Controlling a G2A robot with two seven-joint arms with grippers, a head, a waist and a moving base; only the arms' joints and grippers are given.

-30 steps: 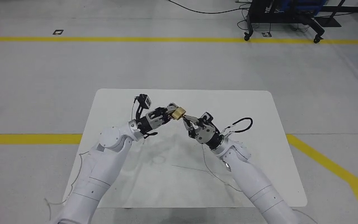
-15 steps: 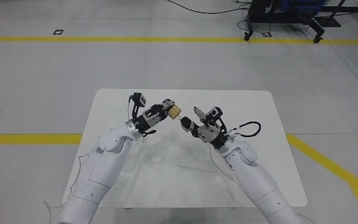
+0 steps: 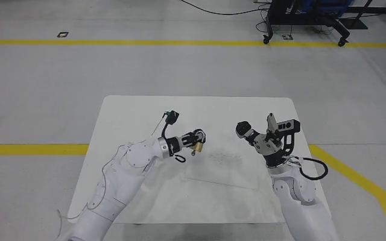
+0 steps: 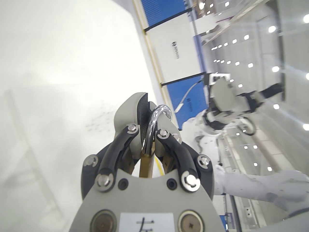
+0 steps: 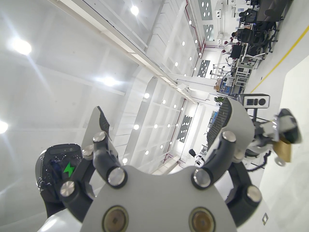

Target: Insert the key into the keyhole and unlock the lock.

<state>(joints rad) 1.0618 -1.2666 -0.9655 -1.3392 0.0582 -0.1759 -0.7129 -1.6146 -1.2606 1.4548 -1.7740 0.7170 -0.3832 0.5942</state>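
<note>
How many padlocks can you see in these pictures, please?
1. The brass padlock is clamped by its shackle in the left gripper, above the table. I see nowhere another could hide.

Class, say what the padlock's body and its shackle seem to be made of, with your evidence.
Padlock body: probably brass, judging by its yellow-gold colour and dull sheen. Shackle: likely polished or plated steel, silver and mirror-bright with sharp highlights.

Wide gap btwn L gripper (image 3: 197, 136) w/ lock (image 3: 196, 145), R gripper (image 3: 256, 125)
</note>
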